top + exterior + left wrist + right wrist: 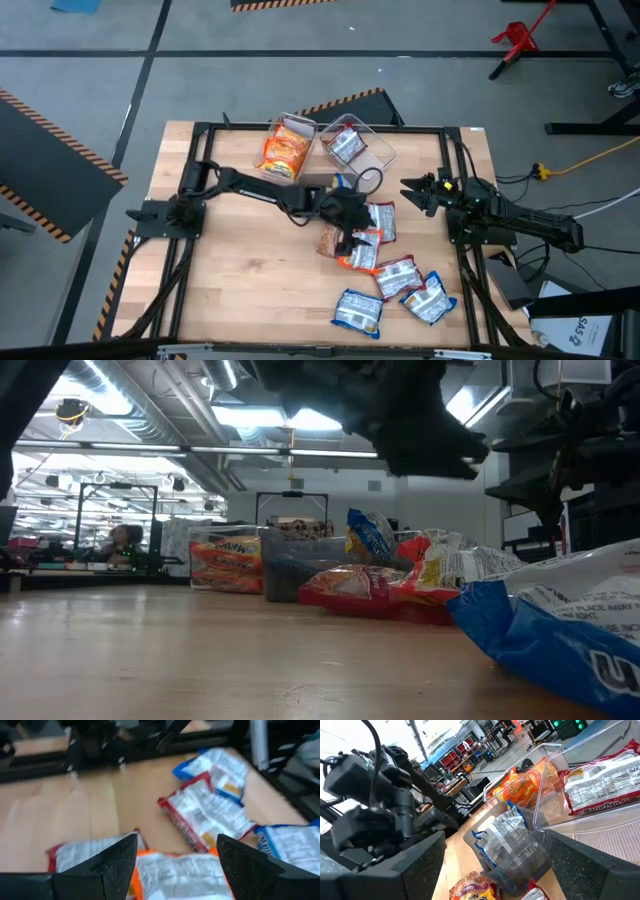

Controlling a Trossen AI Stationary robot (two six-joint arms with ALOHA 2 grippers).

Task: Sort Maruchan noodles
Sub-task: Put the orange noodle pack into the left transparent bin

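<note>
Several Maruchan packets lie loose on the table's right near part: a red-and-white one [383, 220], an orange-edged one [360, 255], another red-and-white [396, 274] and two blue-and-white [428, 298] [358, 312]. My left gripper [352, 232] hovers open over this pile. In the left wrist view its fingers [120, 862] stand on either side of the orange-edged packet [182, 875], above it. In the low view it hangs clear above the packets [410, 420]. My right gripper [415, 192] waits open near the right edge, facing the bins [495, 837].
Two clear bins stand at the far edge: one holds orange packets [285, 150], the other a red-and-white packet [352, 143]. A smaller dark grey tub with a blue-and-white packet [507, 840] sits just in front of them. A brownish packet [328, 242] lies left of the pile. Bare wood spreads across the near left.
</note>
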